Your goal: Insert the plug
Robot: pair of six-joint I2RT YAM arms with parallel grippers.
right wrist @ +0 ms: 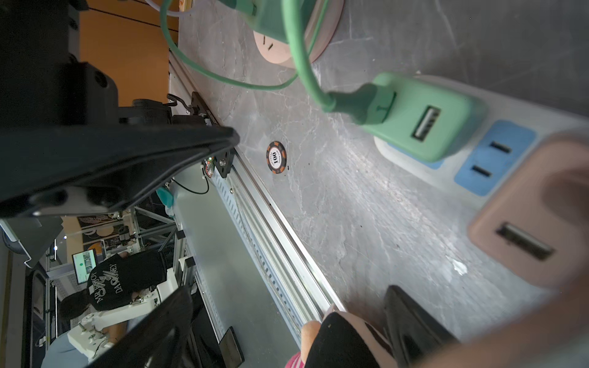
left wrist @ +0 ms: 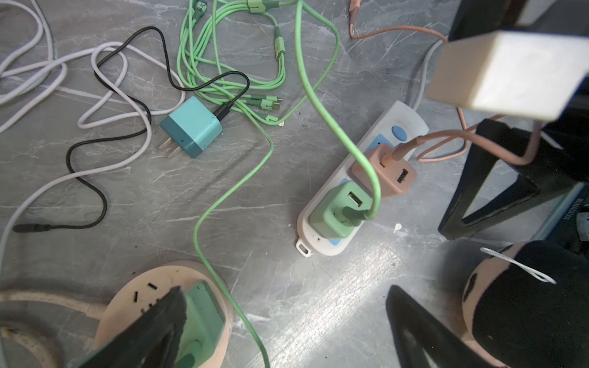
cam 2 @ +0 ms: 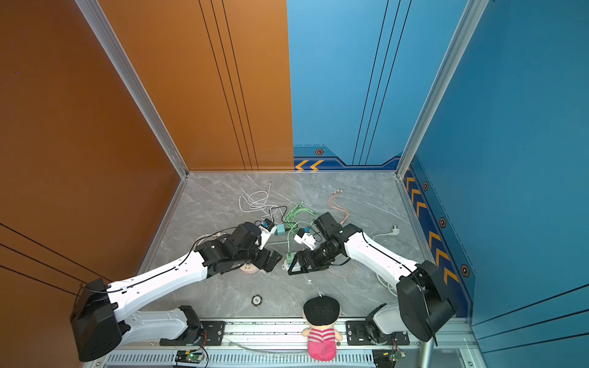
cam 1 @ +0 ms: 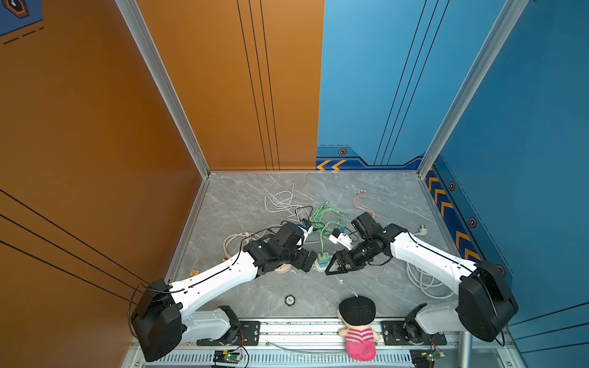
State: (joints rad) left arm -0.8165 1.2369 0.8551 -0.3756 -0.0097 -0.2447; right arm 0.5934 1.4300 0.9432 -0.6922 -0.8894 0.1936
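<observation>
A loose teal plug (left wrist: pixel 191 127) with bare prongs lies on the table, a black cable in it; in a top view the teal plug (cam 2: pixel 280 229) sits between the two wrists. The white power strip (left wrist: pixel 404 114) holds a green charger (left wrist: pixel 338 210) and a pink charger (left wrist: pixel 382 172), with a free blue socket (right wrist: pixel 494 159) between them. My left gripper (cam 1: pixel 308 263) is open over a round pink socket (left wrist: pixel 127 306) that holds a green plug (left wrist: pixel 204 315). My right gripper (cam 1: pixel 330 264) is open beside the strip. Neither holds anything.
Green cables (cam 1: pixel 325 216), a white cable (cam 1: pixel 280 202) and a pink cable (cam 1: pixel 363 204) lie behind the arms. A poker chip (cam 1: pixel 289 299) and a doll (cam 1: pixel 358 321) sit at the front edge. A white cord coil (cam 1: pixel 424 280) lies at the right.
</observation>
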